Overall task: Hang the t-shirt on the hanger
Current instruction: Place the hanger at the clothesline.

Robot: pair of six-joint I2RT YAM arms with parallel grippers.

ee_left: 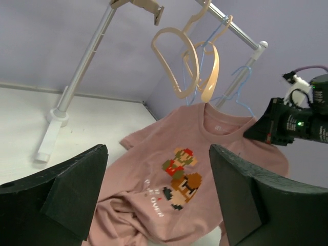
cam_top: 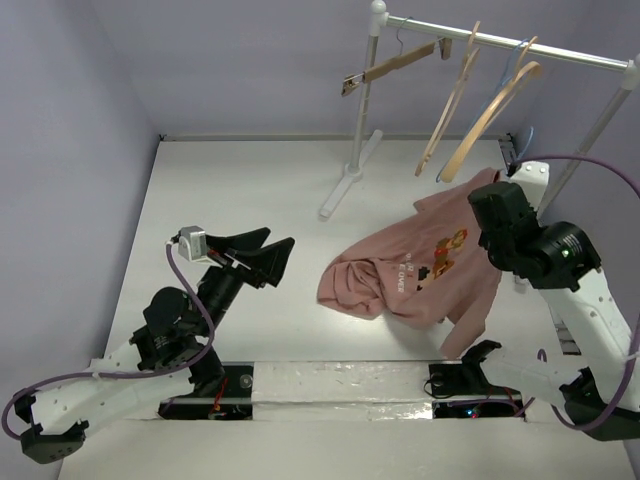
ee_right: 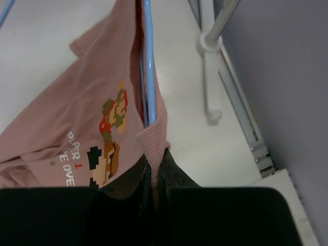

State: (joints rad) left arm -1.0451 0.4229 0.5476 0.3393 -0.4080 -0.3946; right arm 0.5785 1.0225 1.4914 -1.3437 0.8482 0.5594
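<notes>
The pink t-shirt [cam_top: 420, 265] lies crumpled on the white table, with its collar end lifted at the right. My right gripper [cam_top: 490, 195] is shut on the ribbed collar [ee_right: 154, 136]. The light-blue wire hanger [ee_right: 148, 61] runs inside the neck opening, right by the pinched cloth. Whether the jaws also hold the wire is hidden. My left gripper [cam_top: 268, 250] is open and empty, left of the shirt and apart from it. In the left wrist view the gripper [ee_left: 159, 200] faces the shirt's chest print [ee_left: 182, 177], and the right gripper [ee_left: 256, 134] shows at the collar.
A white clothes rack [cam_top: 362, 100] stands at the back right, its foot [cam_top: 345, 185] on the table. Several tan wooden hangers [cam_top: 490, 110] and another blue wire [cam_top: 521, 48] hang from its rail above the shirt. Purple walls close in the left and back.
</notes>
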